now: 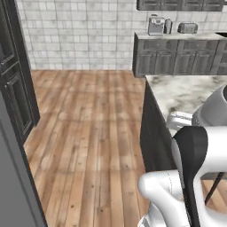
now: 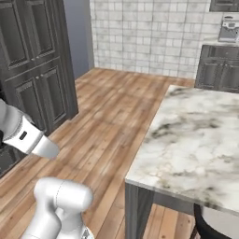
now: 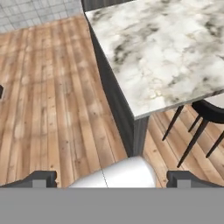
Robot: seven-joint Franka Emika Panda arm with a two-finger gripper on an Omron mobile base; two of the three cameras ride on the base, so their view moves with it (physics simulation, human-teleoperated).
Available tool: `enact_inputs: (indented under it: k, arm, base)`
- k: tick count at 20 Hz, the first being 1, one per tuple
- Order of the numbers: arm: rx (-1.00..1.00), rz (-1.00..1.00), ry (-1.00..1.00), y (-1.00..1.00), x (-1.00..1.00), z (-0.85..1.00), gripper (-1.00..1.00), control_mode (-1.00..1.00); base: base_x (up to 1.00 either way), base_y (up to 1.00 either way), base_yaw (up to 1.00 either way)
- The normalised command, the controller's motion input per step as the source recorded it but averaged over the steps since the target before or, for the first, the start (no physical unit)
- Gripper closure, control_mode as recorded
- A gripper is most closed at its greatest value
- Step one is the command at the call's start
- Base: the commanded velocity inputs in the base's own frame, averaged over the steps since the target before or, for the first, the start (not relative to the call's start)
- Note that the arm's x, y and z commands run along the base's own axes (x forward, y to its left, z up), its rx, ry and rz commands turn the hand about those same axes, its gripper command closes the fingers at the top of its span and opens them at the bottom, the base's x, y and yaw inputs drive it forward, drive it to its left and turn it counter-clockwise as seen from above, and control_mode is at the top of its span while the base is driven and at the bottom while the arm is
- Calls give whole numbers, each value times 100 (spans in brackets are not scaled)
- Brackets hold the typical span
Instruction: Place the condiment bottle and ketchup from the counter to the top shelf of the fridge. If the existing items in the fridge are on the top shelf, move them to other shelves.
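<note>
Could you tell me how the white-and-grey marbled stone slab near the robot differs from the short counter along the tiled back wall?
The marbled stone slab stands out in the room over the wooden floor, while the short back-wall counter runs along the tiled wall. The part of the marbled slab in view is bare; the back-wall counter carries small steel appliances. A dark stool sits at the slab. Both rest on dark grey bases.

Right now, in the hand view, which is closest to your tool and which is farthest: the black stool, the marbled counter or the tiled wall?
From the tool, in the hand view:
1. marbled counter: its near corner is just ahead, slightly to the right.
2. black stool: at the right edge, tucked by the counter's end. It is nearly tied with the counter.
3. tiled wall: far off at the top left, across the wood floor.
</note>
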Motion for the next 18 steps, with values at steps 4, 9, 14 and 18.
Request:
enact_inputs:
  k: [4, 9, 14, 18]
  arm:
    - [0, 0, 0, 0, 0, 0, -100, 100]
    - [0, 0, 0, 0, 0, 0, -100, 100]
    - [0, 0, 0, 0, 0, 0, -100, 100]
    - [0, 0, 0, 0, 0, 0, -100, 100]
  base:
    - [100, -2, -4]
    - [100, 28, -6]
    - [77, 31, -4]
    - [0, 85, 7]
